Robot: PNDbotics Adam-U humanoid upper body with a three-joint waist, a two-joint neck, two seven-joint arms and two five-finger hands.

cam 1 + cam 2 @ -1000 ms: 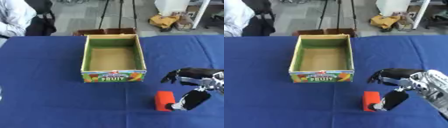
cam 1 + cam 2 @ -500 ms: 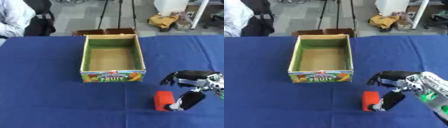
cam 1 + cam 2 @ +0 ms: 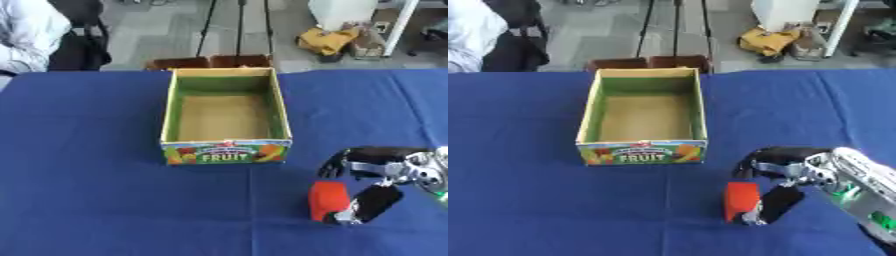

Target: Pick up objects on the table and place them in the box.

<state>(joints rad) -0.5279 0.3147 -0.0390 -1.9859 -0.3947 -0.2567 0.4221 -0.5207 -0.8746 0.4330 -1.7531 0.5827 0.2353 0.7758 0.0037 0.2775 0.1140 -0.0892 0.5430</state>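
Note:
A small red block (image 3: 327,200) stands on the blue table, to the front right of the cardboard fruit box (image 3: 225,150). The box is open at the top and nothing shows inside it. My right hand (image 3: 378,172) comes in from the right and straddles the block: the fingers arch over its far side and the thumb (image 3: 371,205) lies against its right side. The fingers are spread and not closed round the block. My left hand shows in neither view.
The blue cloth (image 3: 96,190) covers the whole table. Beyond the far edge are a seated person (image 3: 26,30) at the left, a tripod and a yellow bag (image 3: 325,40) on the floor.
My right hand has sunk lower and drawn in around the red block. The block and the box have not moved.

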